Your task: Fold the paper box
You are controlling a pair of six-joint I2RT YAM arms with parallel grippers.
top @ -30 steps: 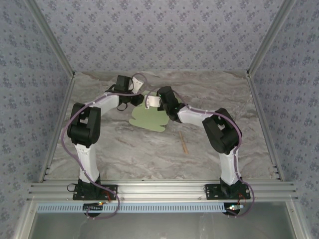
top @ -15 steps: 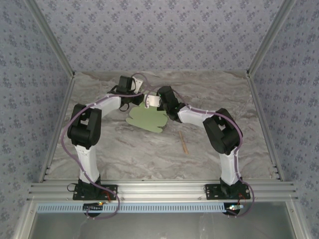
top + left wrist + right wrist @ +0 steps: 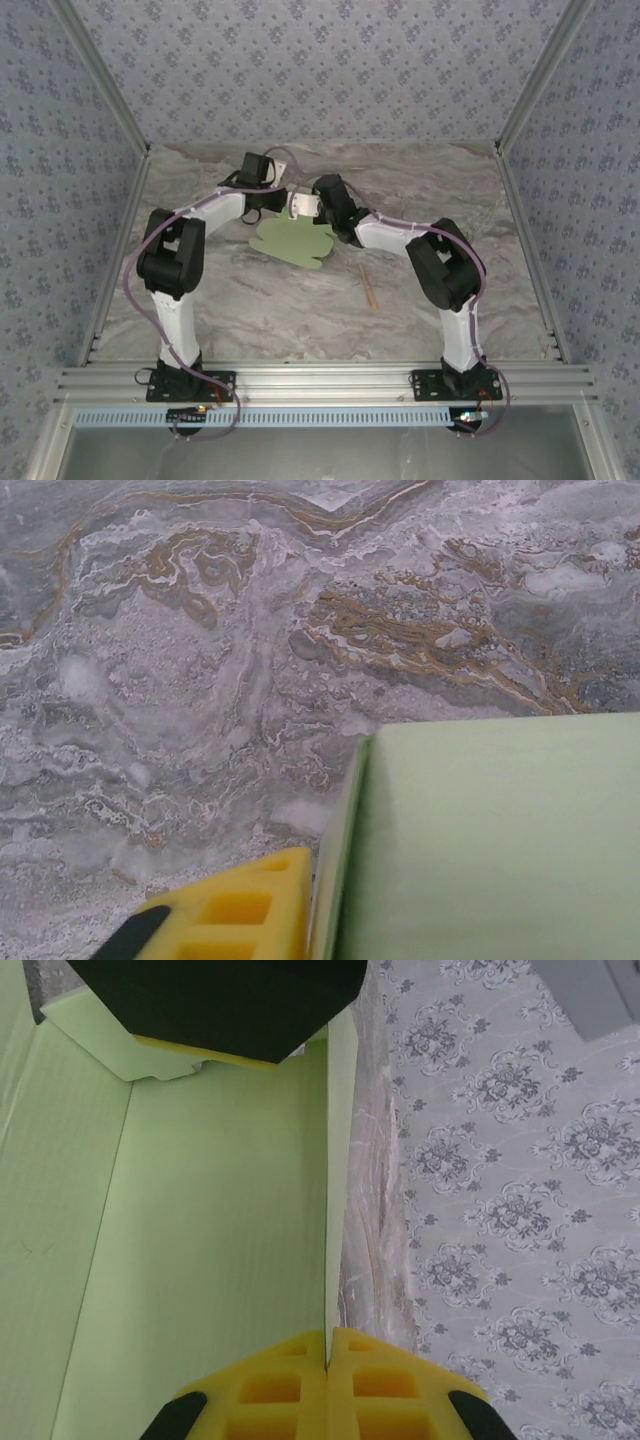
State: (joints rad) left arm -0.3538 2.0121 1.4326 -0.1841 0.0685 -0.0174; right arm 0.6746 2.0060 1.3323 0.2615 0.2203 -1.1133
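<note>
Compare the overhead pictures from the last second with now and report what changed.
The left arm's wrist swung a little to the right, toward the right tool, carrying the left tool with it. The paper box slid slightly left. The right arm barely moved, and its tool is shut on the box's edge. The wooden stick lies where it was.

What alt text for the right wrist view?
The right pincer is pinched shut on the near edge of the pale green paper box, whose creased card fills the left half. The left pincer sits at its far flap; marble table and patterned wall lie right.
</note>
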